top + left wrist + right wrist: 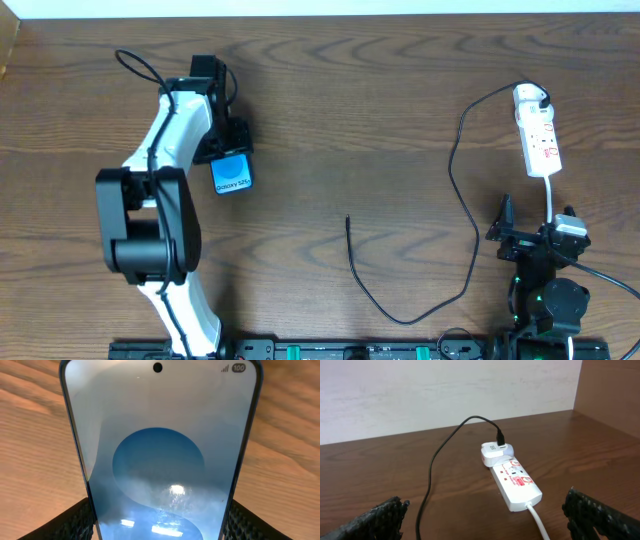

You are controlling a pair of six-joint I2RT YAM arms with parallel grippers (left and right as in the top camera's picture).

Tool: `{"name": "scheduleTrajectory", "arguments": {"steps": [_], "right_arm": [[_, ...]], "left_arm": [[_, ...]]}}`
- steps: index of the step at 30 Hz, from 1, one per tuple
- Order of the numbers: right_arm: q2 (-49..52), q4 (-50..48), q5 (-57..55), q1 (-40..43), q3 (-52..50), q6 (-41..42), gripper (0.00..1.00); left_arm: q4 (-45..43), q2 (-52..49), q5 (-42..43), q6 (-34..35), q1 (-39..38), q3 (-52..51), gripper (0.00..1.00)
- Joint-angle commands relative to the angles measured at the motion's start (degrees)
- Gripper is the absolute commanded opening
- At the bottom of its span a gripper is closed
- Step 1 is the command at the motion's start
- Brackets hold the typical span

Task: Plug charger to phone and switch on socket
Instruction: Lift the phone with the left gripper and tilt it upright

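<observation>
The phone (232,176), blue screen up with small dark text, is held at the left of the table; my left gripper (229,156) is shut on its sides. In the left wrist view the phone (160,450) fills the frame, black fingers (75,521) pressing both edges. The white socket (538,135) lies at the far right. The black charger (462,210) runs from a white adapter (494,453) on the socket (517,480), loops across the table and ends in a loose tip (348,219) at the middle. My right gripper (535,228) stands open, short of the socket's near end.
The socket's white cord (539,520) runs back between the right gripper's (485,520) fingers. A pale wall (445,390) backs the table, with a wooden side panel (612,385) at right. Black rails (330,350) line the front edge.
</observation>
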State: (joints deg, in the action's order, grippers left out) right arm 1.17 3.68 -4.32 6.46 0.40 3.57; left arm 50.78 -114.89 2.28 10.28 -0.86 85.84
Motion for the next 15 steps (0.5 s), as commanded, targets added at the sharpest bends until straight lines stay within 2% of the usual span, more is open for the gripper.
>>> {"name": "scheduleTrajectory", "arguments": {"steps": [1, 7, 13, 15], "right_arm": [[0.02, 0.2, 0.13, -0.46, -0.09, -0.85, 0.99], [0.02, 0.2, 0.13, -0.46, -0.09, -0.85, 0.99], [0.02, 0.2, 0.13, -0.46, -0.09, -0.87, 0.99], [0.02, 0.2, 0.13, -0.46, -0.09, -0.87, 0.99]], "left_arm": [[0.37, 3.23, 4.31, -0.37, 0.2, 1.57, 0.07], [0.26, 4.22, 22.18, 0.48, 0.2, 1.57, 0.07], [-1.64, 4.22, 43.71, 7.74, 0.2, 1.57, 0.08], [-1.88, 4.22, 48.46, 11.19, 0.2, 1.57, 0.07]]}}
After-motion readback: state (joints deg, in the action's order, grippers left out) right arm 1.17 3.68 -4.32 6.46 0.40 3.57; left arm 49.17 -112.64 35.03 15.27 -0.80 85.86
